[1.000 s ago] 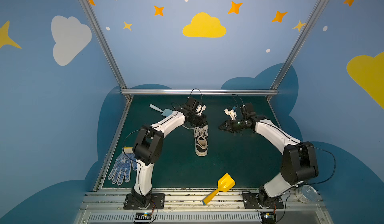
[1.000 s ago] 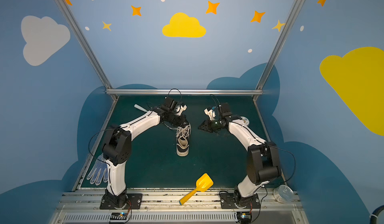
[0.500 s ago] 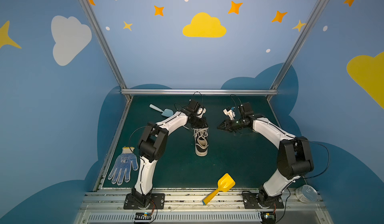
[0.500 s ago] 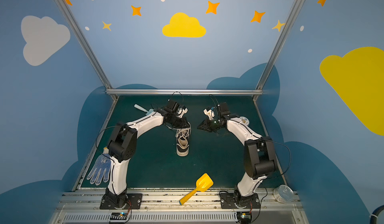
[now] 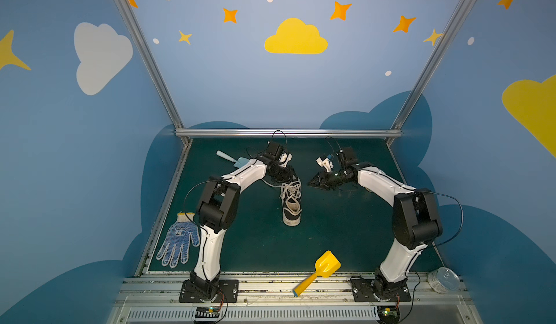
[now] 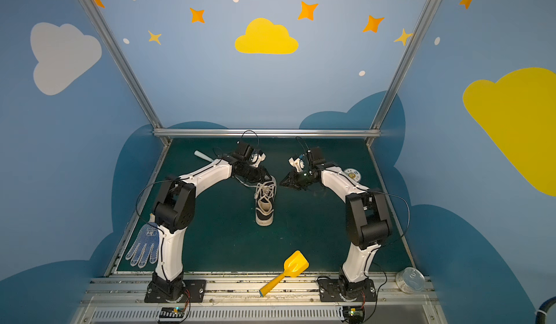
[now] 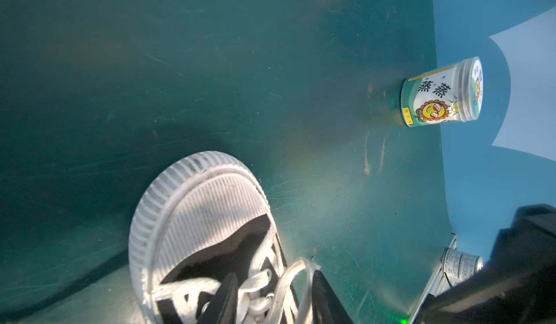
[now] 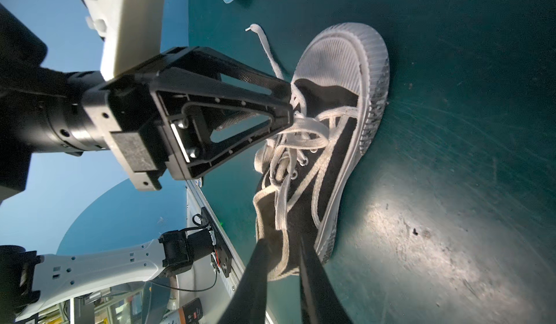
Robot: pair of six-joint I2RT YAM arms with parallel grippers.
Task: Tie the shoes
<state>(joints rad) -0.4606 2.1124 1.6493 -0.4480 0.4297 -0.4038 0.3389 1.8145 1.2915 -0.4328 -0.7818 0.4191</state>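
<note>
In a top view, the sneaker [image 5: 291,200] lies mid-frame on the worktop [image 5: 346,232], the left tool [image 5: 288,177] at its upper end, the right tool [image 5: 310,184] just right; work glove [image 5: 179,242] lower left, toy shovel [image 5: 324,266] below centre.

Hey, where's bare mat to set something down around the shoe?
Free: mat between shoe and right arm, and between shoe and left arm, beyond the yellow scoop. Crowded around the toe: laces, left gripper, right gripper.
</note>
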